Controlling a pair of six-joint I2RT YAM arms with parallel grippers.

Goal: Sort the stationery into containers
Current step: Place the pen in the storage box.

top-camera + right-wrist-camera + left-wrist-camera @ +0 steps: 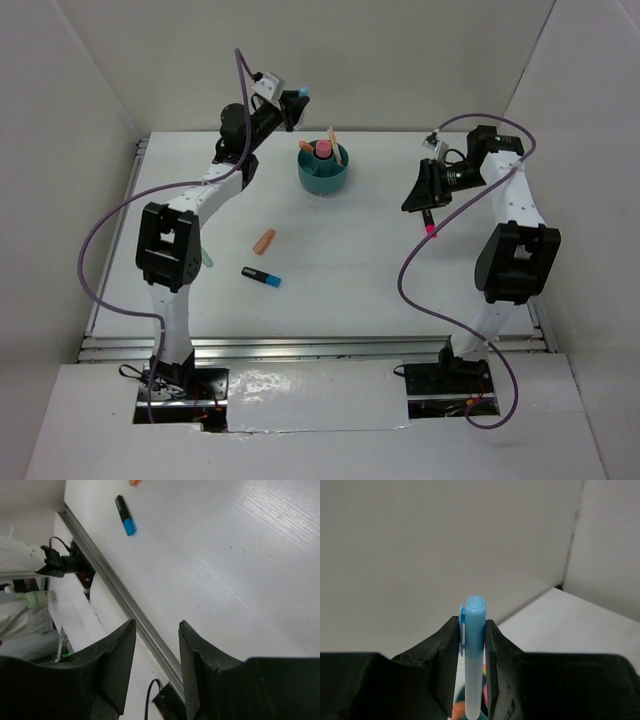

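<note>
My left gripper (295, 103) is raised at the back, just left of the teal organizer cup (323, 180), and is shut on a light blue pen (303, 92). The left wrist view shows the pen (475, 630) upright between the jaws of the gripper (472, 622). The cup holds pink and orange pens (324, 148). An orange stub (264, 240) and a black-and-blue marker (261, 276) lie mid-table. The marker also shows in the right wrist view (125, 515). My right gripper (408, 206) (156, 625) is open and empty. A black marker with a pink tip (429, 224) lies just beside it.
A mint green piece (210, 258) shows partly from under the left arm. White walls close in the table at the back and sides. A metal rail (120, 595) runs along the table's near edge.
</note>
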